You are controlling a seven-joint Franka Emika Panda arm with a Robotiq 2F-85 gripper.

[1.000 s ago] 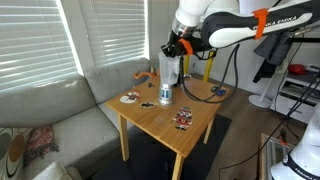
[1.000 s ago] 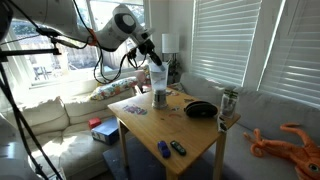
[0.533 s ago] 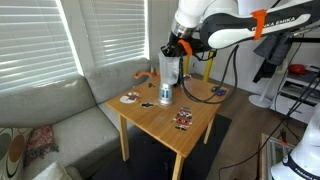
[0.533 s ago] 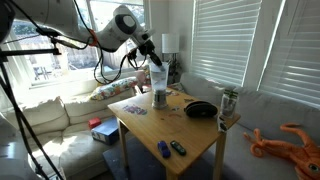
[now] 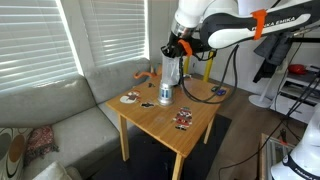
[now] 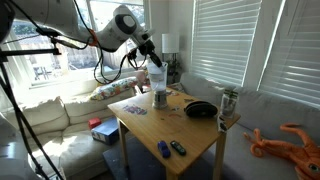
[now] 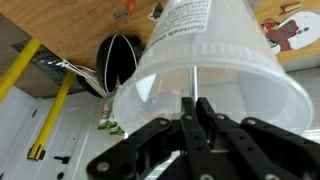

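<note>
Gripper (image 5: 172,49) tilted, tips down over clear jug (image 5: 168,70) mouth, fingers together.

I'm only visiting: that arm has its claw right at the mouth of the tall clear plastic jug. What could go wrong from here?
1. The gripper seems closed on a thin rod inside the tall clear jug. The jug looks tall and light, so a sideways pull could tip it.
2. A can stands directly under the jug. If the jug toppled or slid, it might knock the can over.
</note>
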